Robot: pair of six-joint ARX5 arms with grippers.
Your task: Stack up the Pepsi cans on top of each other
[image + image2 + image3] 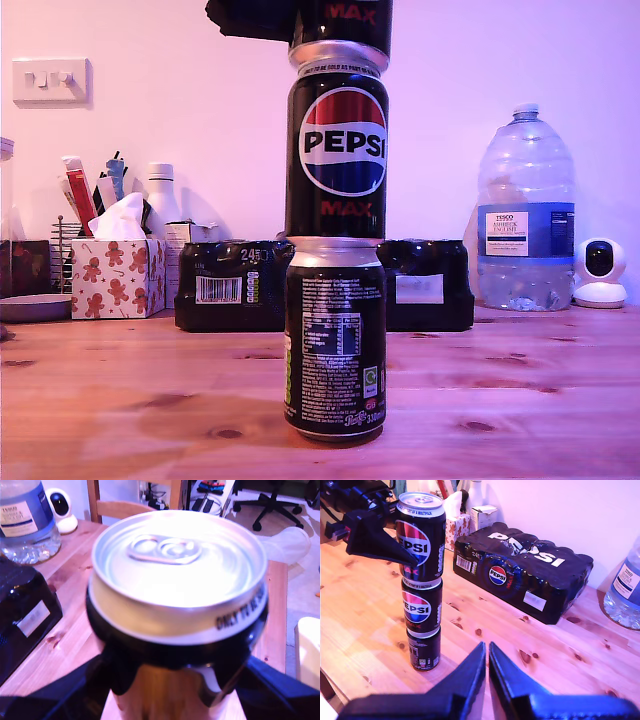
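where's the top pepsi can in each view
Exterior view: top Pepsi can at the upper edge, mostly cropped, on the middle can.
First wrist view: fills the centre, lid up, in my first end effector.
Second wrist view: top of the three-can stack.
Shared landmark: the Pepsi multipack.

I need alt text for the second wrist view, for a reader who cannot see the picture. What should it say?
Three black Pepsi Max cans stand stacked in a column on a wooden table, and my first gripper is closed on the top can. My second gripper is shut and apart from the stack; behind stands a black shrink-wrapped Pepsi multipack.
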